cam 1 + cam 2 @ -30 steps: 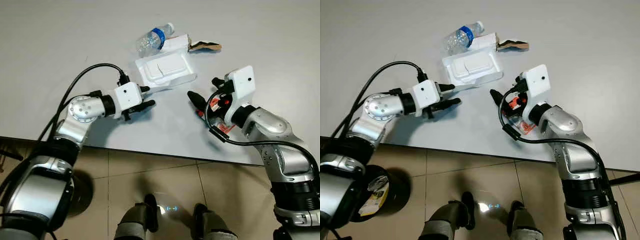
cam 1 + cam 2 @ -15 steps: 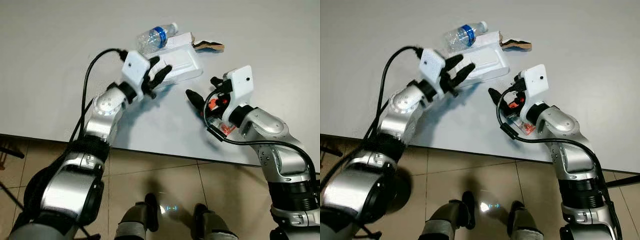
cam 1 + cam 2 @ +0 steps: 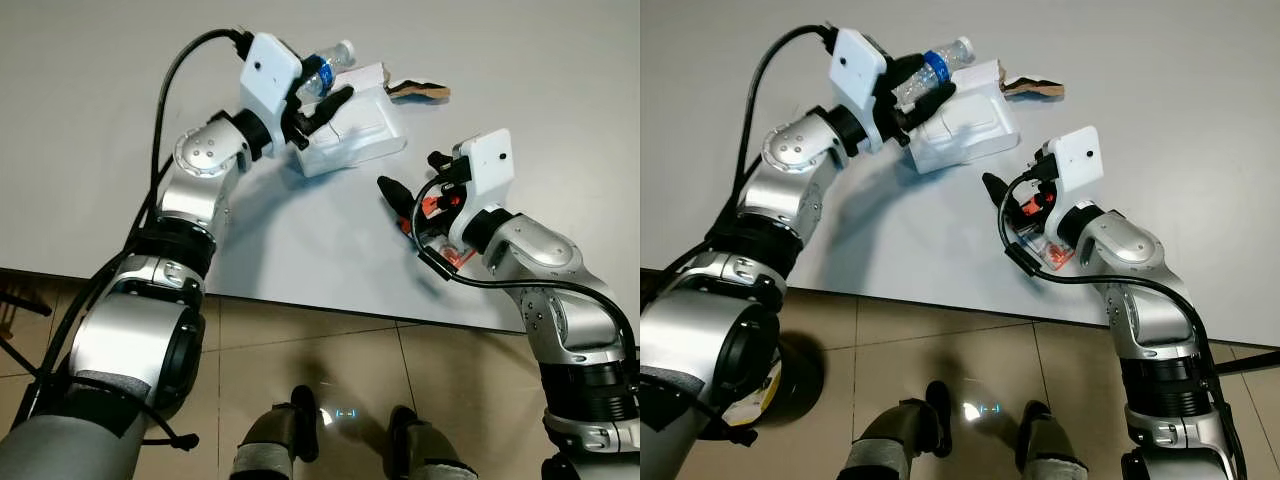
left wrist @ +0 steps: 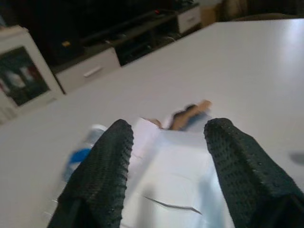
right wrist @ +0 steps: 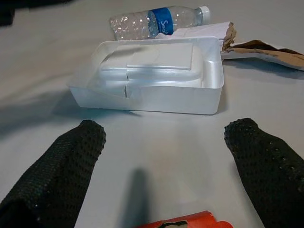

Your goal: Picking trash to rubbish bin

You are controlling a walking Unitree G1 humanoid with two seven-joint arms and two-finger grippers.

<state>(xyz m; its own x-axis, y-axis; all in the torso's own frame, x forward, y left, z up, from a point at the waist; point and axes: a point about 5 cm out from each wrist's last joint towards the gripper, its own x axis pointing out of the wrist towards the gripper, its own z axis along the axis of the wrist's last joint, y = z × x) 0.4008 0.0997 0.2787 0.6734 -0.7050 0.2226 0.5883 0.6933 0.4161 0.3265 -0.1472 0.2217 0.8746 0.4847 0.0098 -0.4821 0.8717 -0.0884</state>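
Jaws wide on the left gripper, fingers spread and empty, and look at the move it has made: a second ago it hung low near the table's front edge, now the arm has swung up and forward so the fingers straddle the near end of the white foam tray. The tray itself has slid back and turned, now pressing against the plastic bottle and the torn brown cardboard scrap behind it. Nothing is gripped yet; by my read this is the line-up for a pinch on the tray's rim, the first piece of trash to go.

Moving across to the right: the right gripper has barely budged, hovering over the grey table well short of the tray, its fingers parted wide with nothing between them. A small red-and-clear wrapper lies on the table just under that wrist, unclaimed. Down at floor level on the far left, a dark round bin waits beside the robot.
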